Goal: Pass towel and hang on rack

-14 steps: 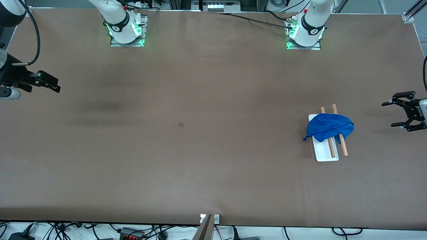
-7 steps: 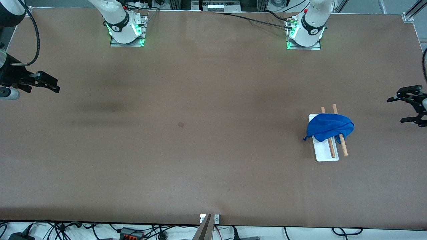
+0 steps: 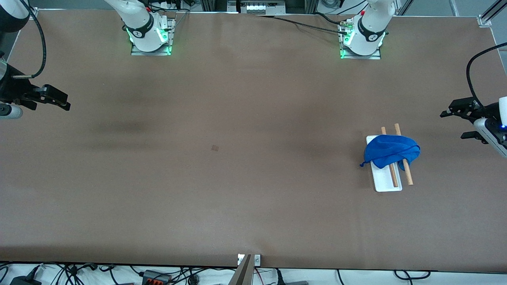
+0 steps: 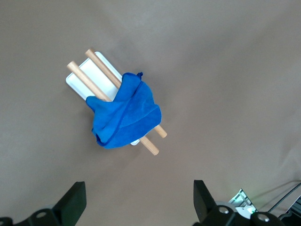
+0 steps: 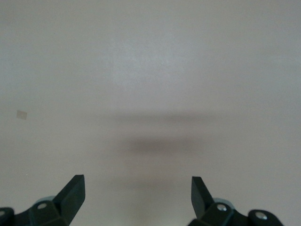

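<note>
The blue towel [image 3: 390, 152] lies bunched over the rack [image 3: 387, 183], covering the middle of its two wooden rods [image 3: 407, 174]. In the left wrist view the towel [image 4: 124, 115] drapes the rods [image 4: 80, 74] above the white base [image 4: 83, 83]. My left gripper [image 3: 458, 124] hovers open and empty over the table's edge at the left arm's end, apart from the rack; nothing lies between its fingers [image 4: 138, 184]. My right gripper [image 3: 63, 101] waits over the right arm's end of the table, open and empty [image 5: 137, 179].
A small brown patch [image 3: 215, 148] marks the middle of the table and also shows in the right wrist view [image 5: 21, 114]. Both arm bases [image 3: 150, 37] [image 3: 361, 41] stand along the table's edge farthest from the front camera. A metal bracket [image 3: 249, 259] sits at the nearest edge.
My left gripper has risen and turned, staying open. The towel, the rack and the right gripper have stayed put.
</note>
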### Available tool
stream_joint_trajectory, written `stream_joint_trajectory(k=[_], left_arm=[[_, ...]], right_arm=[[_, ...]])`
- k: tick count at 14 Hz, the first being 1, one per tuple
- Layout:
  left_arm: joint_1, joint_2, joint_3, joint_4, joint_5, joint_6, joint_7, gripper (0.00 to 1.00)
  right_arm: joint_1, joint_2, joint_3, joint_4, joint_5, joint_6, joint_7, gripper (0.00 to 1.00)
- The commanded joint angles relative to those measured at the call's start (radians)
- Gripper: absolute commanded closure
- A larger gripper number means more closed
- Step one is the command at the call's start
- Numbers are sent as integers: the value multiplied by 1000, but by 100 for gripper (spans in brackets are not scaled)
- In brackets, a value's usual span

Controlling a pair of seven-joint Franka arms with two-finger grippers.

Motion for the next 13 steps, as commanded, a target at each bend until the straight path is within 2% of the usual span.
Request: stream_joint_trajectory(k=[1,7,10,12,13], left_arm=[[3,-49,0,-5,25,-17,-76,0],[-113,-250,28,-218,39,64,-610,0],[-234,-298,113,-271,88,138,-673,0],[-268,-303,184,-292,116,165,-674,0],[-268,-307,187,-292,117,166,-677,0]], right_arm=[[-8,-4,10,10,4,1,-14,0],[-10,-4,10,11,6,7,-14,0],[-10,-4,10,11,7,10,-13,0],[-10,-4,10,10,9,22,-13,0],[-10,-3,10,11,7,27,-13,0]])
